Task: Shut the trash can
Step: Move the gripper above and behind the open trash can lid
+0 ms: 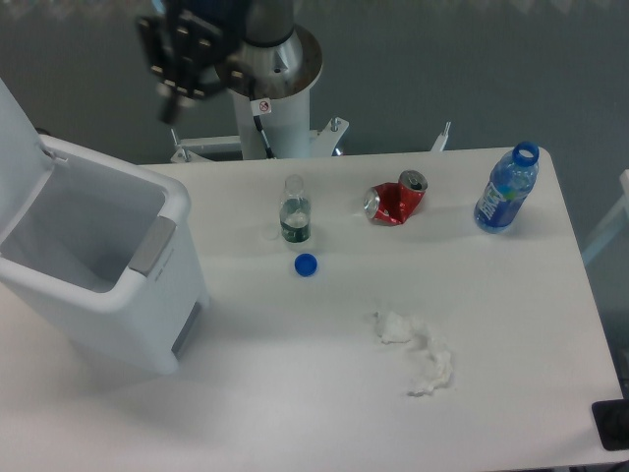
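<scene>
The gripper [175, 74], blurred so its jaw state cannot be told, hangs above the worktop [324, 393]. Below and left of it stands the trash can [98, 285], lid [15, 147] raised. The approach seems under way; next, reaching behind the lid to push it down.
</scene>
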You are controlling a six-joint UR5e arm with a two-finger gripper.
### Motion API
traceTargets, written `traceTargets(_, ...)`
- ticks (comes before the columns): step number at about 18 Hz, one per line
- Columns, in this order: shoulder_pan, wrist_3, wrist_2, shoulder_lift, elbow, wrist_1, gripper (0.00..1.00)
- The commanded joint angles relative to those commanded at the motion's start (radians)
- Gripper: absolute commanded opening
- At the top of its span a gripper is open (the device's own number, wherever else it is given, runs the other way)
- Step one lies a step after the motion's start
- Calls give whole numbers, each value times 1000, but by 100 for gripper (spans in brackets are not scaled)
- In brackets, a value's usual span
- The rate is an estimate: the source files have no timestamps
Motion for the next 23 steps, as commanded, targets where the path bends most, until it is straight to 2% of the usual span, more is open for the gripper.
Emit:
traceTargets(5, -66, -71, -51, 5, 55, 20, 0)
traceTargets(8, -77, -74, -51, 17, 61, 23, 0)
traceTargets(12, -124, -65, -51, -8, 61, 92, 0)
traceTargets(23, -238, 18, -31, -48, 84, 97, 0)
